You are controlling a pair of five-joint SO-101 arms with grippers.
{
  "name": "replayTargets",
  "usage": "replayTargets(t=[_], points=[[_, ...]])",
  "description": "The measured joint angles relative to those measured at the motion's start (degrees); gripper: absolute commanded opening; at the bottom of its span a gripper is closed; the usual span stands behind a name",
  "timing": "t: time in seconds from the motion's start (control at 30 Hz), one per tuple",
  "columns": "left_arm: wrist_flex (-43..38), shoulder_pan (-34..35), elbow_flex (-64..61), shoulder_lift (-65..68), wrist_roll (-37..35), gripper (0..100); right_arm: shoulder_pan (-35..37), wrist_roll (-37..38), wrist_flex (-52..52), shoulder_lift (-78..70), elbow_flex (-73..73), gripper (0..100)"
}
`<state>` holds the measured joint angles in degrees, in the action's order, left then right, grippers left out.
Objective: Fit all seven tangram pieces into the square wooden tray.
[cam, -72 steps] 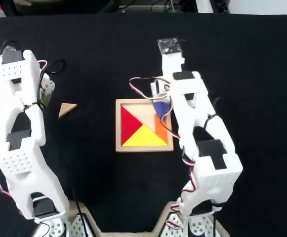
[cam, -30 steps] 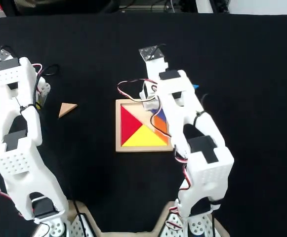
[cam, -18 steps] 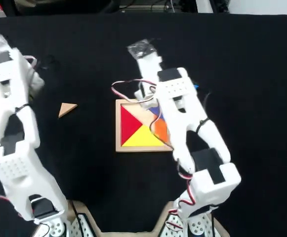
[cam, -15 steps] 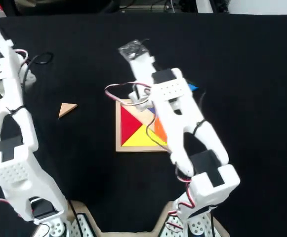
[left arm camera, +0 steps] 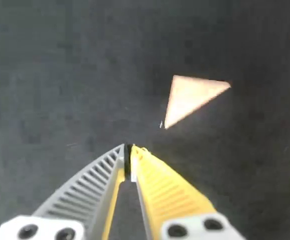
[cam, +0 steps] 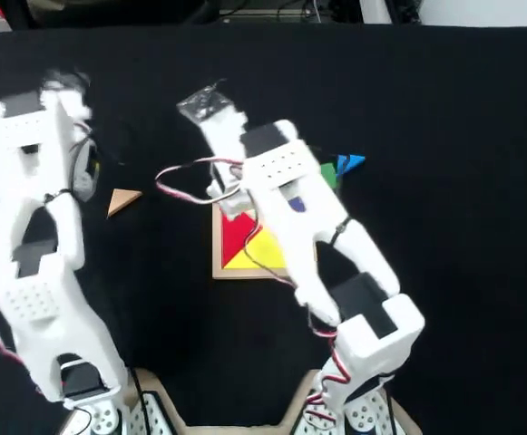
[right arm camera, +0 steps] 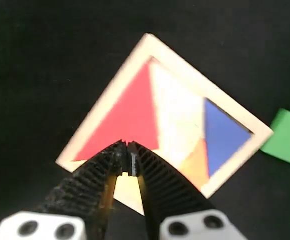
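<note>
The square wooden tray (cam: 219, 265) lies mid-table, partly under my right arm, with a red triangle (cam: 235, 237) and a yellow triangle (cam: 264, 249) in it. The right wrist view shows the tray (right arm camera: 108, 107) holding the red triangle (right arm camera: 127, 120), a blue triangle (right arm camera: 222, 135), an orange piece (right arm camera: 197, 165) and a bare wooden strip (right arm camera: 177, 114). My right gripper (right arm camera: 129, 148) hangs shut and empty over the red triangle. A tan triangle (cam: 122, 200) lies left of the tray. My left gripper (left arm camera: 130, 150) is shut and empty just short of the tan triangle (left arm camera: 192, 97).
A green piece (cam: 329, 174) and a small blue triangle (cam: 349, 163) lie on the black cloth right of the tray. The green piece (right arm camera: 284, 137) sits just outside the tray's corner. The right arm's loose wires (cam: 183, 172) arch beside the tray's left rim.
My right arm has swung left across the tray, uncovering the green and blue pieces on the right. My left arm drifted outward, then came back beside the tan triangle.
</note>
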<state>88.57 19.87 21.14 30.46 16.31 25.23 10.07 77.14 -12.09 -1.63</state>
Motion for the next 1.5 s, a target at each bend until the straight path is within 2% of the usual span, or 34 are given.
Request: replayTargets(t=[0.2, 0.5, 0.83, 1.0, 1.17, 1.3, 1.37, 1.5], points=[[-4.22, 0.00, 0.09, 6.15, 2.37, 3, -6.68, 0.00, -4.04, 0.00, 3.60, 1.1], [-2.81, -3.78, 3.60, 13.10, 1.14, 3, -11.43, 0.00, -7.74, -0.26, 4.13, 1.1], [-1.49, -18.29, 4.48, 13.36, -5.80, 3, -11.60, 0.18, -8.35, -0.26, 4.13, 1.1], [0.35, -21.71, 4.75, 13.36, -7.21, 3, -12.66, 1.49, -8.62, -0.26, 4.13, 1.1], [8.18, -21.80, 8.62, 10.99, -7.21, 3, -13.10, 1.49, -9.05, -0.26, 4.13, 1.1], [9.41, -17.14, 11.96, 2.99, -5.80, 3, -13.54, 1.49, -9.58, -0.26, 4.13, 1.1], [6.51, -14.07, 12.04, 0.88, -5.19, 3, -13.45, 1.49, -9.58, -0.26, 4.13, 1.1], [-5.63, -10.29, 8.70, 1.49, -5.01, 3, -13.36, 1.49, -10.64, -0.26, 5.71, 1.1]])
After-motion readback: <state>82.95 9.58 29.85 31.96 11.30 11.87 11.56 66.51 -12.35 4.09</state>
